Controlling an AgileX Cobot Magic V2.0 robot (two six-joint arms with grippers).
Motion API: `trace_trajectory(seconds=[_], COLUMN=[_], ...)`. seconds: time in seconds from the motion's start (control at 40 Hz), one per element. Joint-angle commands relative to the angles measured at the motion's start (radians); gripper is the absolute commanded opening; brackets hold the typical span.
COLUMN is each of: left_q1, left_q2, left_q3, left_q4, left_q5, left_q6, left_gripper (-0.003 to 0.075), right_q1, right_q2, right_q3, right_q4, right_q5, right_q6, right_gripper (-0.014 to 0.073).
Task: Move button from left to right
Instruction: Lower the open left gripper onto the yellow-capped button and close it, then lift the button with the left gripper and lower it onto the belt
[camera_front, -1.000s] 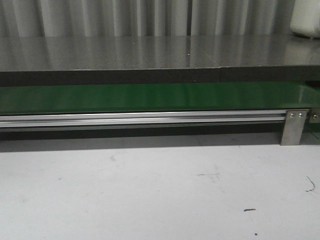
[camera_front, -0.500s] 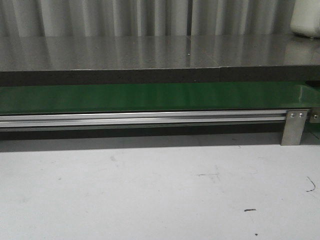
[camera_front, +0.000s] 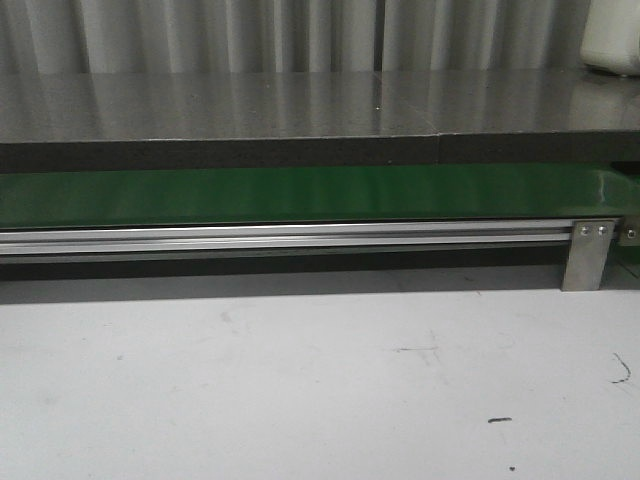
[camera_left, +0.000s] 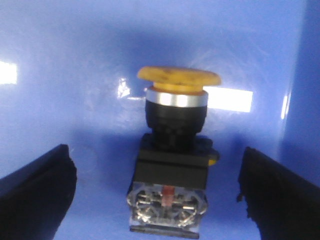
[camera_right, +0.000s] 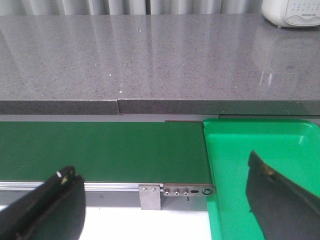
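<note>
The button, with a round orange cap, a silver ring and a black boxy body, lies on the floor of a blue bin in the left wrist view. My left gripper is open, its black fingers wide apart on either side of the button without touching it. My right gripper is open and empty, above the end of the green belt and beside a green tray. Neither gripper nor the button shows in the front view.
The green belt runs across the front view on an aluminium rail with a metal bracket. A grey stone counter lies behind it, with a white device at its far right. The white table lies in front.
</note>
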Motion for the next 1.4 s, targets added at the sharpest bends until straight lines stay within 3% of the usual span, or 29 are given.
trace_trajectory(seconds=[0.0, 0.07, 0.12, 0.3, 0.38, 0.47, 0.82, 1.38], left_q1=[0.001, 0.001, 0.001, 0.001, 0.001, 0.001, -0.026, -0.289], left_q2=[-0.039, -0.036, -0.036, -0.036, -0.036, -0.039, -0.103, -0.173], left_q3=[-0.027, -0.027, -0.028, -0.032, -0.034, -0.060, -0.290, -0.356], left_q4=[-0.017, -0.018, -0.018, -0.013, -0.012, -0.012, -0.012, -0.011], left_q5=[-0.019, -0.019, -0.017, -0.017, -0.017, -0.006, 0.099, 0.331], left_q6=[0.003, 0.003, 0.003, 0.003, 0.003, 0.003, -0.111, -0.360], left_gripper=[0.0619, 0.0591, 0.0527, 0.0188, 0.0078, -0.0011, -0.0021, -0.0020], right_q1=[-0.003, -0.003, -0.003, -0.003, -0.003, -0.003, -0.003, -0.003], right_q2=[0.011, 0.011, 0.011, 0.011, 0.011, 0.011, 0.011, 0.011], right_q3=[-0.035, -0.035, -0.035, -0.035, -0.035, -0.035, -0.035, -0.035], right_q4=[-0.004, -0.004, -0.004, -0.004, -0.004, -0.004, -0.004, -0.004], right_q5=[-0.073, -0.073, -0.073, -0.073, -0.073, -0.073, -0.073, -0.073], right_q6=[-0.008, -0.008, -0.008, -0.008, -0.008, -0.008, -0.008, -0.008], right_gripper=[0.0663, 0.0663, 0.0663, 0.0663, 0.0663, 0.0663, 0.0663, 0.0663])
